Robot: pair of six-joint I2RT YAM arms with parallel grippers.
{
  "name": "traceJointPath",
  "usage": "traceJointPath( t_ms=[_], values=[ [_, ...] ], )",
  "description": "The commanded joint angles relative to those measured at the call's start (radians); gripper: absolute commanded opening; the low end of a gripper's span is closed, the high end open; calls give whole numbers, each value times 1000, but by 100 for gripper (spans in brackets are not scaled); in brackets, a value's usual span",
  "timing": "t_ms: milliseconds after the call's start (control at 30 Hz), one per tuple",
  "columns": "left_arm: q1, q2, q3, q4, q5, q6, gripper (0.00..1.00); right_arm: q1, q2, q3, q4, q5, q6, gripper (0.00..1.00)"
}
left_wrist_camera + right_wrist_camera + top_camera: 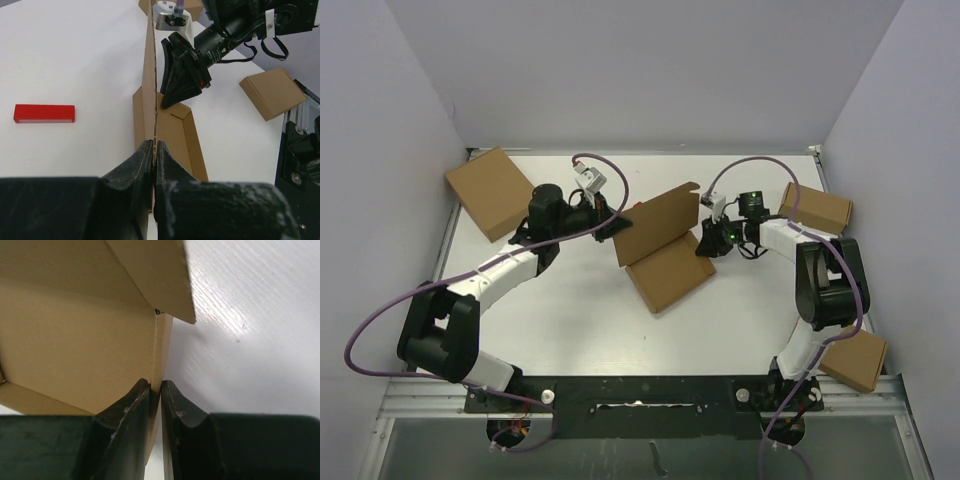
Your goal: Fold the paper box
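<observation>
Left gripper (154,146): jaws pressed together, pinching edge of upright panel. Paper box (668,272): at middle of table (580,330), base lying flat, one panel standing up. Right gripper (156,387): jaws nearly together, pinching thin box wall.

There is one paper box (670,275), a single die-cut brown blank. Three ready-made brown cardboard boxes are in view: the far-left box (490,192), the far-right box (815,207) and the near-right box (853,360). There is one red block (44,113) and one white counter (570,320). The tools number two: the left tool (154,155) and the right tool (156,395).
</observation>
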Motion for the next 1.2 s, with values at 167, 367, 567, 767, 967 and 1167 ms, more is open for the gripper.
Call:
traceJointPath(
  t_ms=[167, 367, 567, 767, 967, 1167],
  values=[
    [-38, -81, -36, 68, -78, -118, 0, 88, -26, 78, -72, 299, -106, 17],
    [-47, -91, -60, 68, -114, -135, 0, 106, -15, 94, -92, 397, -126, 15],
    [-53, -96, -74, 68, -123, -139, 0, 131, 10, 122, -118, 526, -127, 0],
    [-53, -90, -89, 85, -123, -147, 0, 124, 26, 141, -149, 524, -143, 17],
    [-53, -78, -93, 105, -115, -163, 0, 124, 37, 139, -148, 526, -150, 1],
    [-53, -78, -99, 109, -113, -168, 0, 140, 45, 142, -142, 588, -153, 0]
  ],
)
